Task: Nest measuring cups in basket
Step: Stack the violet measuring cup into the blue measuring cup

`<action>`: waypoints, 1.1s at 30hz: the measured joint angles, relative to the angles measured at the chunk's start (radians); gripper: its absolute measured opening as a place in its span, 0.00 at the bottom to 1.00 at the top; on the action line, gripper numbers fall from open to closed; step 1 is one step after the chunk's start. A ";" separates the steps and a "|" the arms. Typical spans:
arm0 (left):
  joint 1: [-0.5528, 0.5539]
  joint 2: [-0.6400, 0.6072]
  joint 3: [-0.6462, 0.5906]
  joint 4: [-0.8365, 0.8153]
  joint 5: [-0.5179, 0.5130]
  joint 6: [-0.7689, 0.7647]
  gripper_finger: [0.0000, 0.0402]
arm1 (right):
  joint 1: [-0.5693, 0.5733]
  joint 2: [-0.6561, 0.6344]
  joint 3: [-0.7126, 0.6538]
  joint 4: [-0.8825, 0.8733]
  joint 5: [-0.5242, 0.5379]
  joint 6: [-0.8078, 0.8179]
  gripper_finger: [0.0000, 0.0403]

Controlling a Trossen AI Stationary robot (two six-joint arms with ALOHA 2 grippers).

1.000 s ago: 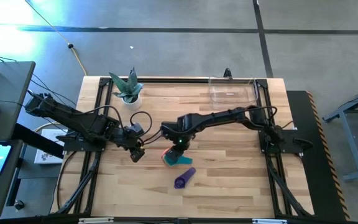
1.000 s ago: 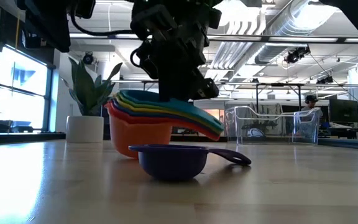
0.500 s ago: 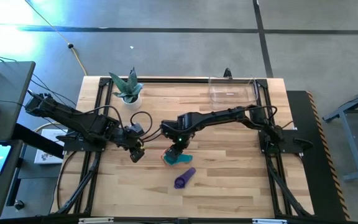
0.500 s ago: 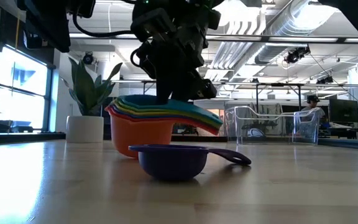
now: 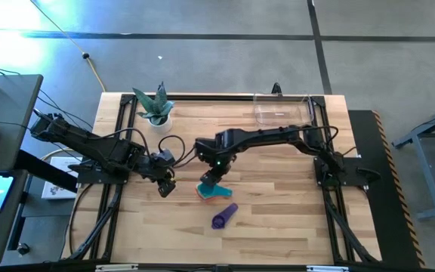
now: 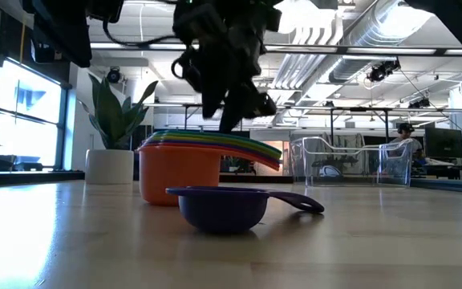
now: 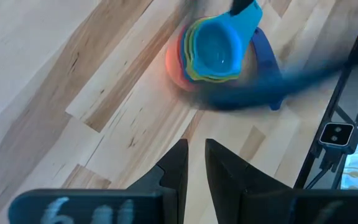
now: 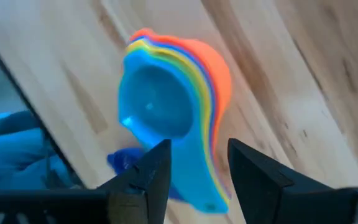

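Nearest the front edge, the purple cup (image 5: 223,217) lies alone on bare tabletop (image 5: 278,227). Just behind it sits the nested cup stack (image 5: 214,191), orange outermost, blue on top. The right gripper (image 5: 216,175) hangs just above the stack, fingers parted, holding nothing. The left gripper (image 5: 168,186), fingers nearly closed and empty, waits beside the stack. The basket (image 5: 282,110) stands at the far edge, well apart.

The table (image 5: 278,227) is pale butcher-block wood in glued strips, smooth with a soft sheen, framed by matt black metal rails (image 5: 112,219). At centre frame the stacked measuring cups (image 5: 216,191) and the lone purple cup (image 6: 221,207) look like smooth, slightly glossy plastic. The basket (image 5: 282,110) at upper right is clear, shiny plastic, and the pot (image 6: 109,166) at left is matt white.
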 joint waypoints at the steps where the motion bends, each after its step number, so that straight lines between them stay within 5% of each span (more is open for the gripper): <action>1: 0.000 0.000 0.000 -0.001 0.000 0.000 0.12 | 0.000 0.000 0.019 -0.020 -0.002 -0.011 0.37; 9: 0.000 -0.005 0.000 -0.020 0.003 0.001 0.12 | 0.097 -0.002 0.172 -0.172 0.058 -0.128 0.37; 20: 0.000 -0.005 0.000 -0.028 0.003 0.034 0.12 | 0.228 0.000 0.173 -0.065 0.079 -0.463 0.37; 26: 0.000 -0.005 0.000 -0.028 0.003 0.034 0.12 | 0.290 0.007 0.173 -0.009 0.251 -0.657 0.37; 33: 0.001 -0.017 0.001 -0.028 0.037 0.008 0.12 | 0.329 0.057 0.173 0.024 0.289 -0.760 0.37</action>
